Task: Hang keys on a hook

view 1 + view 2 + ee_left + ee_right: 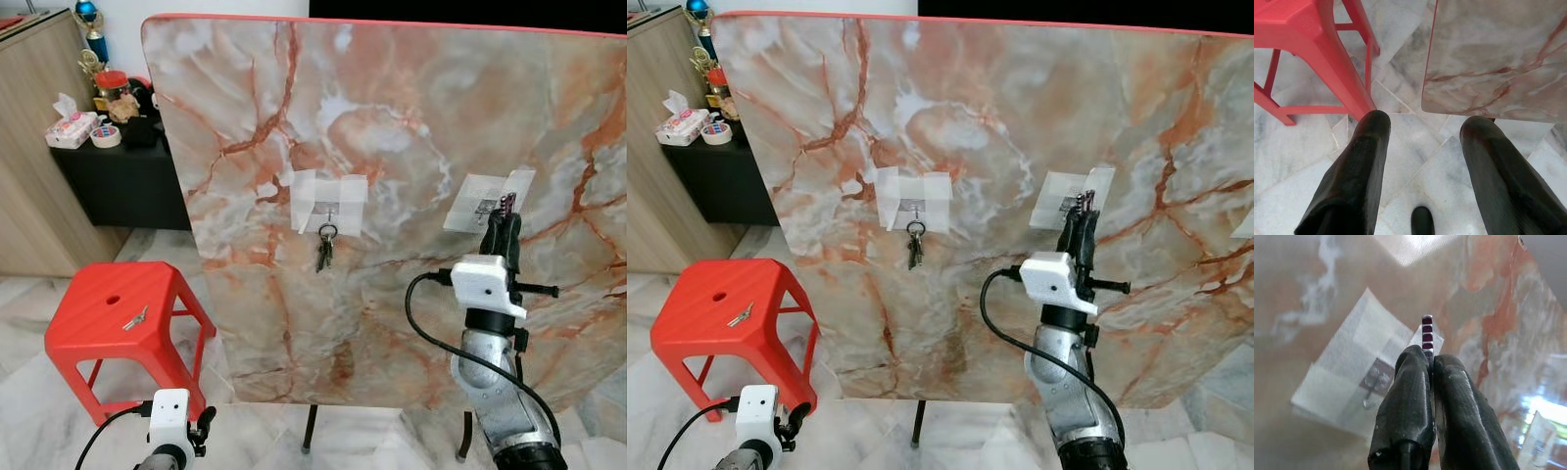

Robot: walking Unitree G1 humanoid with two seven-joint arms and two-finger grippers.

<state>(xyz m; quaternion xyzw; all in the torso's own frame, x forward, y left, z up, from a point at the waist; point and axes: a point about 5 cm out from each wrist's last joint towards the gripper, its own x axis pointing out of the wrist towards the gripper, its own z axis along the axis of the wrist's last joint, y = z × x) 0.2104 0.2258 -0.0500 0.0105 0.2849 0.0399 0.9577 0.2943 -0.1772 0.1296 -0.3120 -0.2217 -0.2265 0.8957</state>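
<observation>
Pinching a key (1427,332) between closed fingers, right gripper (505,217) raised just beside taped hook (485,207) on marble board (411,117), 1 keyring (325,247) hanging on other hook (330,212), another key (135,317) on red stool (88,313), left gripper (1422,147) low, fingers apart.

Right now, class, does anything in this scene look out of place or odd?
One key lies loose on the red stool, not on a hook. Another bunch already hangs on the board. The right gripper pinches something at the second hook.

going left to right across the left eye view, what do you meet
tissue box → red stool with a key on it → keys hanging on the left hook → right claw holding a key at the right hook
</observation>
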